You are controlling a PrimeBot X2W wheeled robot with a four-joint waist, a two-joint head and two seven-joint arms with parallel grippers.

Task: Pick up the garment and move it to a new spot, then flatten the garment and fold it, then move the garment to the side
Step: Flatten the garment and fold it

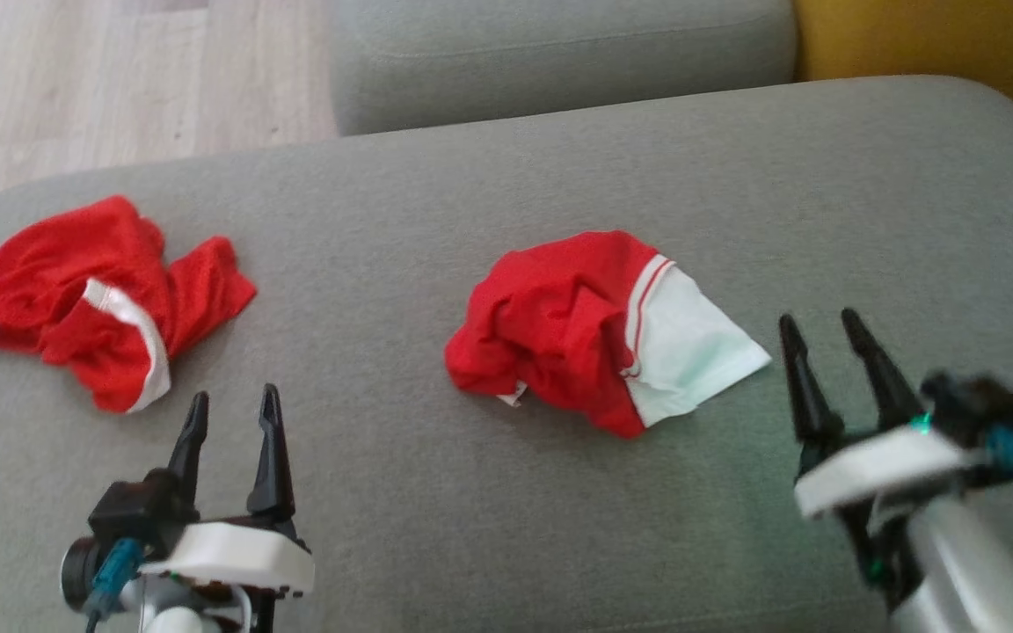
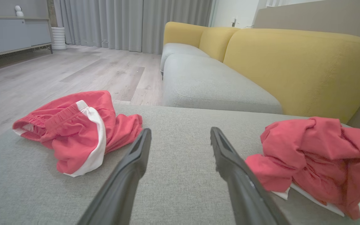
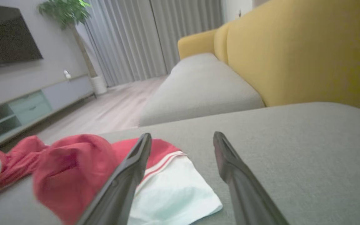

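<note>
Garment point(image 1: 594, 330), red with one white part, lies crumpled about the middle of the grey cushion point(image 1: 823, 176), well apart from all its edges. To the right of it and on the far side the cushion fabric is bare and wide, and a bare strip also runs along the near side. A second red garment point(image 1: 93, 299) with a white stripe lies bunched close to the left edge of the cushion. Beyond the far edge there is a wooden floor point(image 1: 120, 79) at the left, another grey seat point(image 1: 559, 53) in the middle and a yellow backrest point(image 1: 929, 35) at the right. The left gripper point(image 1: 235, 393) is between the two garments on the near side, its jaws apart and with nothing between them. The right gripper point(image 1: 819, 317) is just beside the white corner, on its right, jaws also spread and empty.
</note>
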